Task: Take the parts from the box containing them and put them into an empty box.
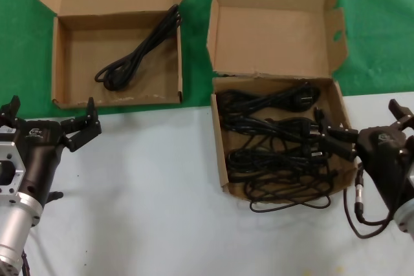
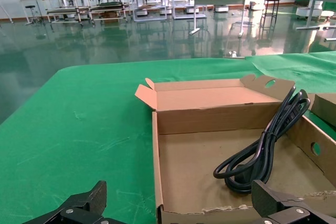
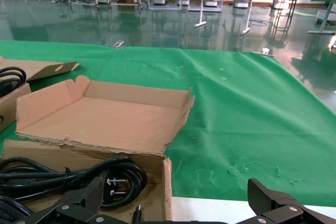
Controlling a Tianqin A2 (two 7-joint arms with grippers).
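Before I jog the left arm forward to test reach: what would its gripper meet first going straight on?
Probably nothing close by; it would pass above the near wall of the left box, just ahead of the open left gripper.

My head camera looks steeply down at the tabletop [image 1: 162, 179]; both wrist cameras look low, forward across nearby boxes.
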